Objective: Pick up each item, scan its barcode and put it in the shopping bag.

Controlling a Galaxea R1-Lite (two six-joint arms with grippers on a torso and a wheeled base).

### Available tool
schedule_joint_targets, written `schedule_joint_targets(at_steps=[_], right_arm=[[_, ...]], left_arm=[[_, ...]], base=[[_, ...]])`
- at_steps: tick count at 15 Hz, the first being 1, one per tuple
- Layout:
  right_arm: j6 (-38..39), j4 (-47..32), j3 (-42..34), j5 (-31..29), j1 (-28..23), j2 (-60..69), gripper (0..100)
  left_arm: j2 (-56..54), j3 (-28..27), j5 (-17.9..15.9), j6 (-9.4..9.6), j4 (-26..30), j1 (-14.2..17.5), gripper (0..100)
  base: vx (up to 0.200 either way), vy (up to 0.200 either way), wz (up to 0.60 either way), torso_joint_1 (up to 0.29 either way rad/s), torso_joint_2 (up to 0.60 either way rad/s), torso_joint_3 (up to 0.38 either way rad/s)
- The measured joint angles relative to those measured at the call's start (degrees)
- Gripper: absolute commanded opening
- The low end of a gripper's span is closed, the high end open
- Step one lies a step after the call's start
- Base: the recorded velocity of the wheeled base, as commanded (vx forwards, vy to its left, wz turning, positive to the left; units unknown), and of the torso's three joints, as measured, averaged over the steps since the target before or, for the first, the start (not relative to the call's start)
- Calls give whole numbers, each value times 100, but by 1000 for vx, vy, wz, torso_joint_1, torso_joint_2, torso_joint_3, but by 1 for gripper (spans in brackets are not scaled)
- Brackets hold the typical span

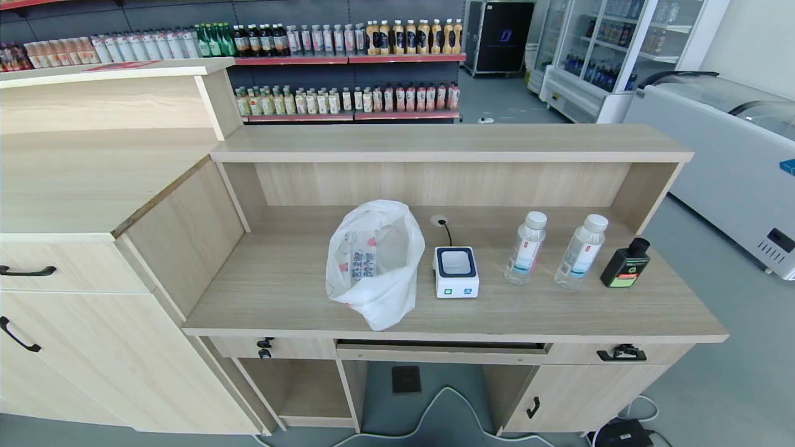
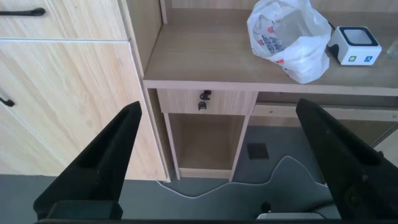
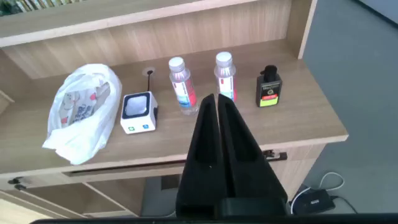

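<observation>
Shopping bag (image 1: 374,264) upright on counter (image 1: 279,292); print on the bag.

This is a small shop, no question: red-edged shelves (image 1: 404,58) run along the back wall, packed with rows of bottled drinks. A glass-door cooler (image 1: 612,37) stands off to the right with a white chest freezer (image 1: 720,155) beside it. Up front, a wooden checkout tabletop (image 1: 279,292) carries a barcode scanner (image 1: 456,272) and a white plastic shopping bag (image 1: 379,292).
</observation>
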State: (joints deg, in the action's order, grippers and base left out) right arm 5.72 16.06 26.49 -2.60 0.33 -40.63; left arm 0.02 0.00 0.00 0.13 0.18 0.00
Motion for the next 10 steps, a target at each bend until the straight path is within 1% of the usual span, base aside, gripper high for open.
schedule_joint_targets(at_steps=[1, 4, 5, 8, 10], right_arm=[[-63, 564, 204, 15, -62, -807, 100], [-389, 2714, 391, 306, -283, -2990, 100], [-512, 3176, 363, 436, -349, -3627, 100], [-678, 4216, 234, 788, -443, -5065, 100], [-706, 4643, 162, 924, -443, -5804, 100]], left_arm=[[0, 0, 0, 0, 0, 0, 100], [0, 0, 0, 0, 0, 0, 100], [0, 0, 0, -2, 0, 0, 100], [0, 0, 0, 0, 0, 0, 100], [0, 0, 0, 0, 0, 0, 100]], base=[[0, 0, 0, 0, 0, 0], [0, 0, 0, 0, 0, 0], [0, 0, 0, 0, 0, 0], [0, 0, 0, 0, 0, 0], [0, 0, 0, 0, 0, 0]])
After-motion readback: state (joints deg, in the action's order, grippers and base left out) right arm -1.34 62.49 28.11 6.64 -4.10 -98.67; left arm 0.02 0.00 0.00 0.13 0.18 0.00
